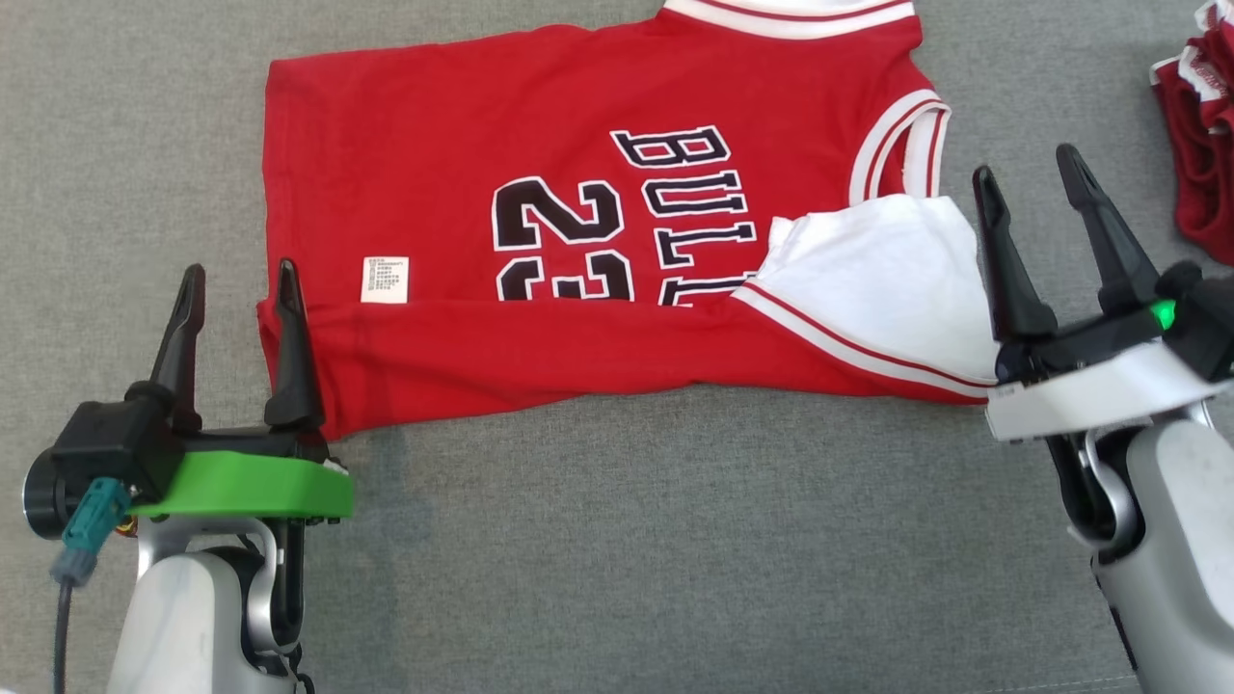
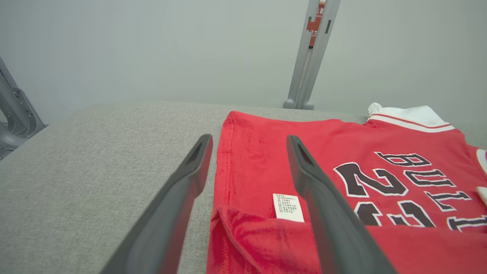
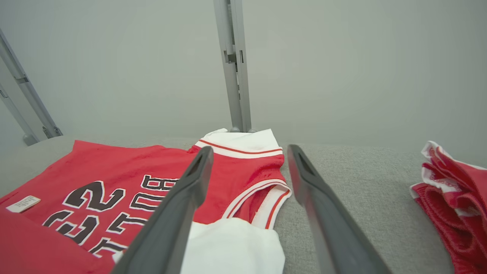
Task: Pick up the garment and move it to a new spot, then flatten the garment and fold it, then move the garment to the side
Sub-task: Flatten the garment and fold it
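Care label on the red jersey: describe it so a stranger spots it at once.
On the grey fabric surface lies a red sleeveless basketball jersey with black lettering. By its folded near edge, left of the number 23, sits a small white rectangular label. Unlike the white trim, it carries fine print.

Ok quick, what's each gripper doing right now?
Left gripper: open, holding nothing, at the hem of the red basketball jersey.
Right gripper: open, holding nothing.

A grey fabric-covered counter [image 1: 617, 540] spread across the scene. At its far right edge lay a crumpled red-and-white cloth pile [image 1: 1200, 125]. A grey metal post [image 3: 235, 64] rose beyond, against a pale wall [image 3: 342, 57].
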### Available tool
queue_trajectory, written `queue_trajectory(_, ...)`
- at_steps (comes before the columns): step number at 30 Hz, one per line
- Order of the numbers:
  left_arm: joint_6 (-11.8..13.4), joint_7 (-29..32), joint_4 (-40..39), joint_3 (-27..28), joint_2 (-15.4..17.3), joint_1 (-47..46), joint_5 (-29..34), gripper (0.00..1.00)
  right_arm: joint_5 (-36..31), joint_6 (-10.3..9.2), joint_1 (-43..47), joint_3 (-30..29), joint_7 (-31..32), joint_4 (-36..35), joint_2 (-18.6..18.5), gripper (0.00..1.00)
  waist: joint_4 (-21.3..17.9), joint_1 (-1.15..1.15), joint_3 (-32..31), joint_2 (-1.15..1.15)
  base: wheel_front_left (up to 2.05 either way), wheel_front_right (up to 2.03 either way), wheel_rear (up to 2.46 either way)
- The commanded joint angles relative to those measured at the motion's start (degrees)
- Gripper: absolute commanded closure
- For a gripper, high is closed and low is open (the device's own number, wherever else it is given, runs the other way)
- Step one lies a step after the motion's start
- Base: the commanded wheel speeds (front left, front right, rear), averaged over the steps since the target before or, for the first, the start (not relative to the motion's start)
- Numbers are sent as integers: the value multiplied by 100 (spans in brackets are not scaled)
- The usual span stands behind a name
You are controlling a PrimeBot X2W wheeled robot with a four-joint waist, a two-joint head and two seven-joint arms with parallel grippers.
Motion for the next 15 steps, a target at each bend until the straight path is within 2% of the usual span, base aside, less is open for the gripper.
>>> queue_trajectory(1, 57, -232, -18, 6, -15, 21, 105, 0, -150, -7, 206, -78, -21, -163, 65, 0, -29, 0, -120, 0, 0, 0, 0)
queue_trajectory(6, 191, -647, 49, -25, -50, 221, 267, 0, -471, -7, 832, -256, -19, -668, 339, 0, -100, 0, -374, 0, 0, 0, 0)
queue_trajectory(15, 362, -787, 180, -119, -101, 895, 364, 0, -625, -7, 1812, -465, -19, -989, 708, 0, -171, 0, -783, 0, 0, 0, 0)
